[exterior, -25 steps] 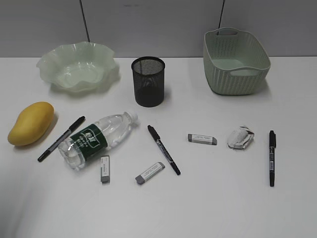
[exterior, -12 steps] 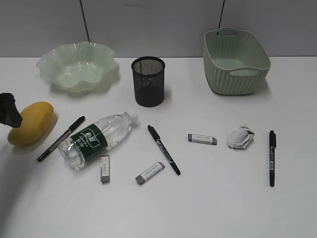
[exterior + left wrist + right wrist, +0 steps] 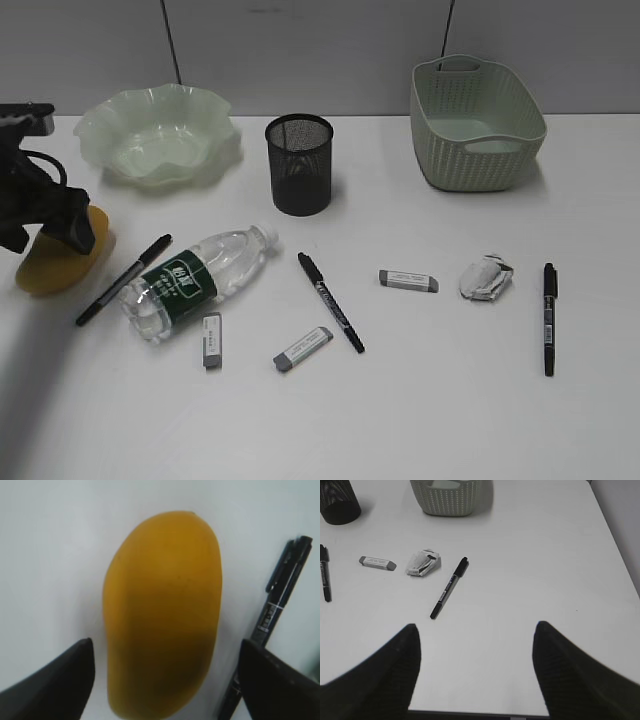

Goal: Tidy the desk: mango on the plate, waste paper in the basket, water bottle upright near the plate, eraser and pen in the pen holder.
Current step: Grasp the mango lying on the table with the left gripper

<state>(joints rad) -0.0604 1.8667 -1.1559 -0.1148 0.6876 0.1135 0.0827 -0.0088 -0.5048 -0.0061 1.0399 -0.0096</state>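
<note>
— White laminate everywhere, wasn't it? What did the exterior view give on the desk [image 3: 420,420]?

— A smooth, flat top. At the back stood the translucent green plate [image 3: 160,135] with its ruffled rim, the black wire-mesh pen holder [image 3: 299,163], and the oval basket [image 3: 476,122] with woven-texture walls. The clear water bottle [image 3: 195,279] lay on its side, its dark green label up. Three slim black pens [image 3: 331,302] and three grey block erasers [image 3: 408,281] lay scattered, and the crumpled waste paper [image 3: 485,277] sat between an eraser and the rightmost pen.

— And the mango?

— At the far left, on the desk, well short of the plate. The left gripper [image 3: 50,225], black and angular, hung over it and hid its upper part.

— The left wrist view?

— The mango [image 3: 162,612] filled the frame: a smooth, yellow-orange oval. The two dark fingers [image 3: 60,677] stood spread wide to either side of it, not touching the skin. A glossy black pen [image 3: 272,617] lay just beside the fruit.

— The right wrist view?

— The right gripper [image 3: 475,672] had its textured black fingers apart over bare desk, holding nothing. Beyond it lay a pen [image 3: 449,587], the paper wad [image 3: 422,562], an eraser [image 3: 377,563] and the basket's foot [image 3: 451,497].
</note>
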